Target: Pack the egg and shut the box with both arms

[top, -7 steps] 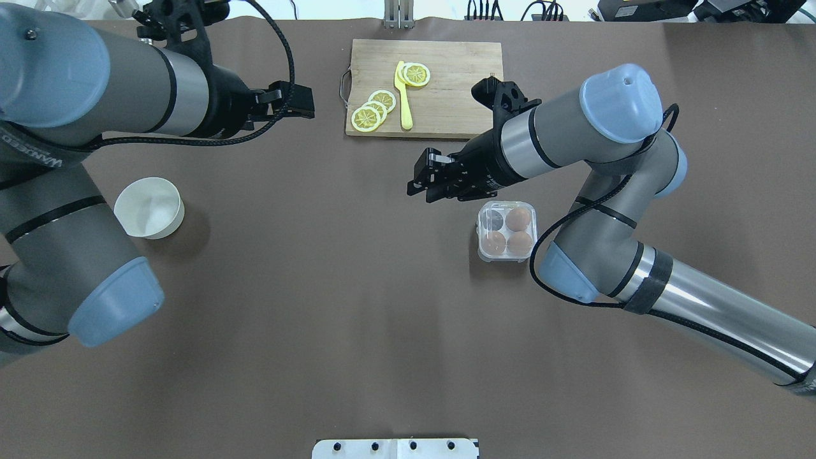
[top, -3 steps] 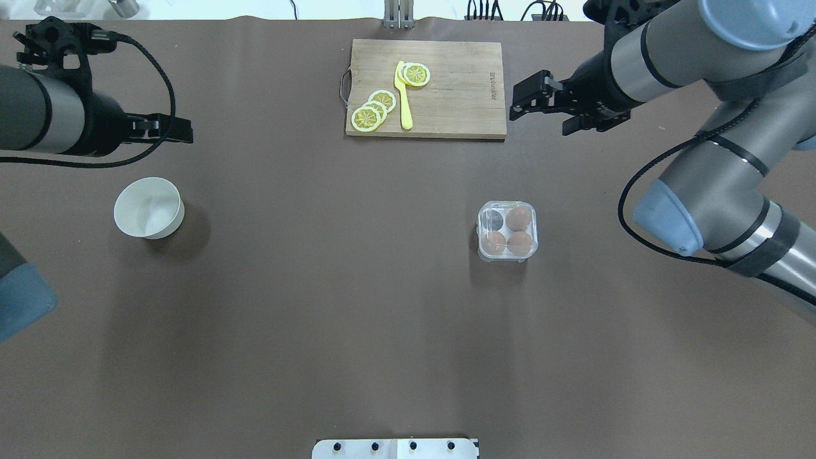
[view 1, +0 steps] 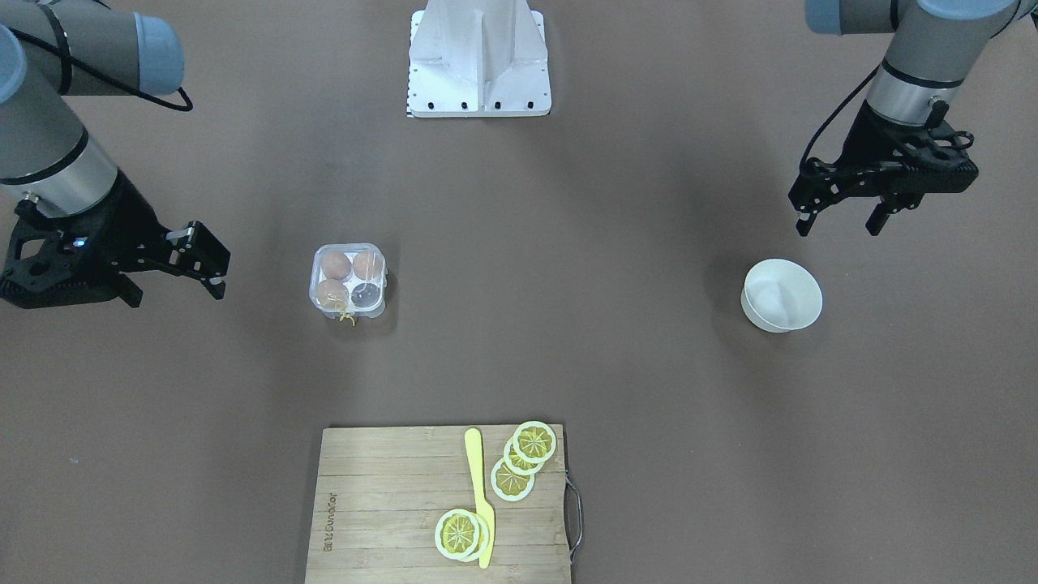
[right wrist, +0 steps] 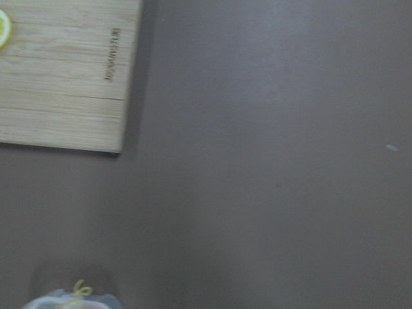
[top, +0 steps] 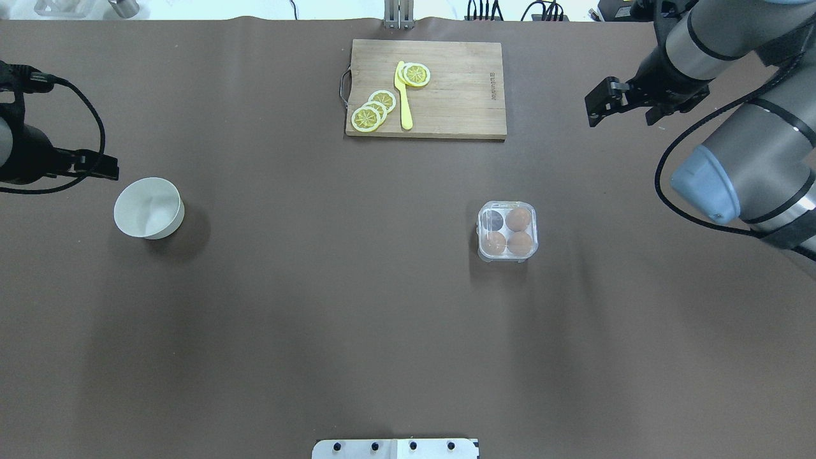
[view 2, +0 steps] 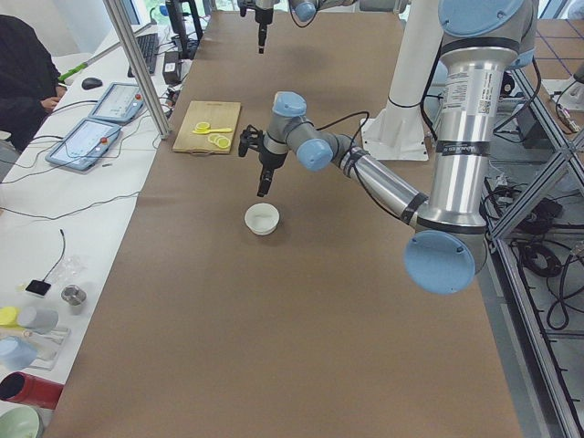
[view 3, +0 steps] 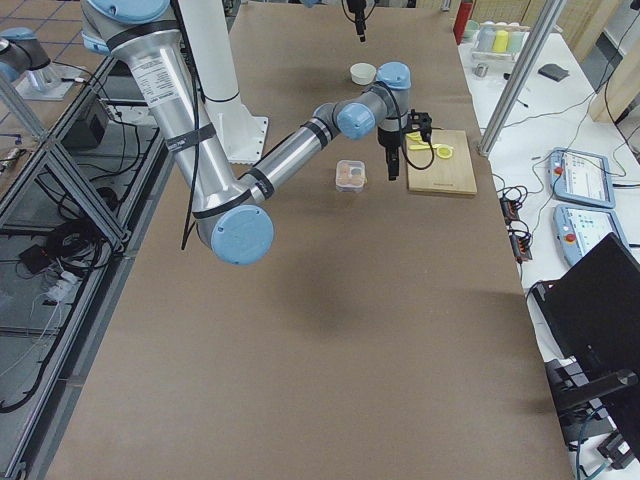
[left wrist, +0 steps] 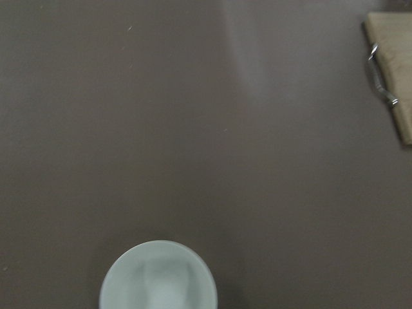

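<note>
Since a second ago the right claw [top: 619, 118] has swung away from its place just beside the box [top: 508, 231] and out toward the right edge of the tabletop [top: 319, 287]; the left claw [view 1: 838, 225] has likewise drawn outward, to the left edge; the box has not shifted; both claws hang above the tabletop with fingers spread and nothing between them; the box sits well apart from the right claw, on its robot-ward side and inward toward the middle; three tan eggs [top: 517, 218] fill three of its four cells, and the fourth cell shows dark; the clear lid appears to lie down over the cells, and a yellow string [view 1: 347, 318] trails from the box's side that faces away from the robot; a white bowl [top: 148, 207] stands near the left claw, a little robot-ward and inward of it, touching nothing; a cutting board [top: 459, 95] lies inward of the right claw, apart from it, with lemon slices [top: 366, 118] and a yellow knife [top: 405, 102] on the half farther from that claw.
</note>
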`<state>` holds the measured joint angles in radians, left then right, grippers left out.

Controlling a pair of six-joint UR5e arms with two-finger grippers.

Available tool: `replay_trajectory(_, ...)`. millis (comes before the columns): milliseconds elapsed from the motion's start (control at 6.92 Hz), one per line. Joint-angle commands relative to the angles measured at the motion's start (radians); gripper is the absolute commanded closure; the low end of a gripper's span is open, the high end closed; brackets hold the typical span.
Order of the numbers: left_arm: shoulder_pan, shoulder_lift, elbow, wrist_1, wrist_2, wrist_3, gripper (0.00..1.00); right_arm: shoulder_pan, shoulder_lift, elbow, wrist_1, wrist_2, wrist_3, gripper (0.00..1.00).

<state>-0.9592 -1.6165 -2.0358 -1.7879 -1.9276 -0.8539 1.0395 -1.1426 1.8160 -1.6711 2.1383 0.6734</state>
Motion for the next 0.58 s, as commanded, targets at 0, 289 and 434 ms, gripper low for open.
replay_trajectory(0,-0.131,0.021,0.051,-0.037,-0.033,0.228,0.02,0.162,-0.087,-0.04,-0.082,0.071,-0.287,0.0)
replay_trajectory(289,-0.404,0.084,0.186,-0.036,-0.277,0.728,0.02,0.365,-0.199,-0.084,-0.091,0.208,-0.586,0.0)
replay_trajectory(434,-0.505,0.082,0.292,-0.037,-0.385,0.736,0.02,0.445,-0.218,-0.166,-0.091,0.277,-0.697,0.0)
